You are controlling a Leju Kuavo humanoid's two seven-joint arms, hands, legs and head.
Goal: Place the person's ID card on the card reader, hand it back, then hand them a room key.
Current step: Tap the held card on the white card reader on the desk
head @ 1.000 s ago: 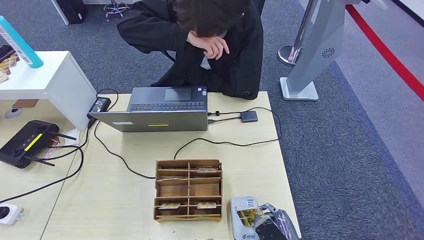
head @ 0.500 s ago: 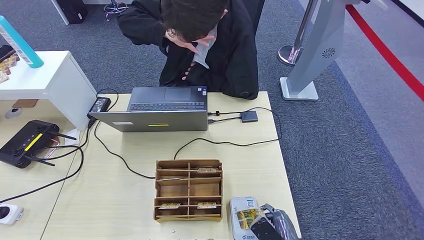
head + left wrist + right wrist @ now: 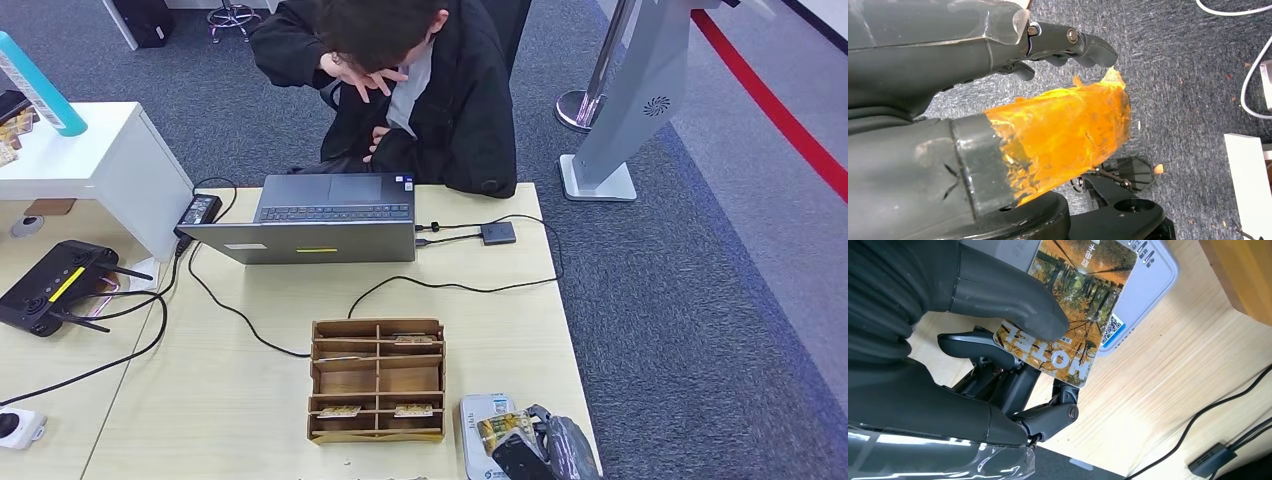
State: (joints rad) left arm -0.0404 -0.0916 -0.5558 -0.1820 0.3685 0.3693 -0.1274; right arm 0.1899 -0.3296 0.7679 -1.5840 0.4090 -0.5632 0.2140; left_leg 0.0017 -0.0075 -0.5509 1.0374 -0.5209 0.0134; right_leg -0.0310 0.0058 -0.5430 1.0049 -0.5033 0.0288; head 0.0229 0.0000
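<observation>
On my right wrist feed I can read "HOTEL" in large pale letters, upside down, on the card (image 3: 1073, 310) with the autumn-tree picture that the right hand (image 3: 998, 335) pinches under its thumb. The grey card reader (image 3: 1143, 295) beneath it carries a QR code and small Chinese characters too small for me to read. The laptop (image 3: 330, 215) bears stickers I cannot make out.

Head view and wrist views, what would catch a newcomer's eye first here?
Probably the right hand at the table's near right corner, pinching a card with an autumn forest picture over the white card reader. Next, the person in a dark jacket behind the open laptop, and the wooden divided box mid-table.
</observation>
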